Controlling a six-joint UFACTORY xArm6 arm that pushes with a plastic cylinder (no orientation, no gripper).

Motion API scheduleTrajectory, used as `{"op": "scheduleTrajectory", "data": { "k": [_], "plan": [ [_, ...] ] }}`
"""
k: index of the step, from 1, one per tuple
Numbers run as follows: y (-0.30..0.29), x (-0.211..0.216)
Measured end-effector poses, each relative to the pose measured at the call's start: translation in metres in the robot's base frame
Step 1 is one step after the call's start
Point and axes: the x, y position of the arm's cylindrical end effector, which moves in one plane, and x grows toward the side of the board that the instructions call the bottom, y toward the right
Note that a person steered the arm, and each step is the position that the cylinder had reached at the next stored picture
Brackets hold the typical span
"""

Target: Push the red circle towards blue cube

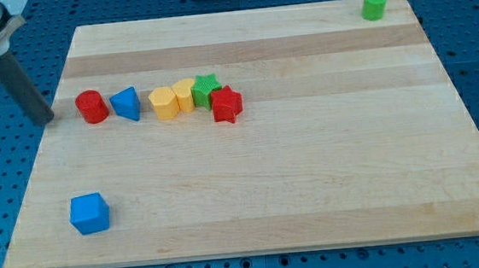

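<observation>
The red circle [92, 106] stands at the left end of a row of blocks in the upper left of the wooden board [312, 188]. The blue cube [89, 213] sits alone near the board's bottom left corner, well below the red circle. My tip [47, 118] is at the board's left edge, just left of the red circle with a small gap between them.
Right of the red circle lie a blue triangle [126, 103], two yellow blocks [164, 103] [184, 95], a green star [207, 88] and a red star [226, 105], close together. A green cylinder [374, 5] stands at the top right corner.
</observation>
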Motion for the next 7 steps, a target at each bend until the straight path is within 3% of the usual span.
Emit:
{"op": "scheduleTrajectory", "data": {
  "k": [1,5,7],
  "plan": [
    [0.017,-0.021],
    [0.097,-0.025],
    [0.084,-0.011]
  ]
}}
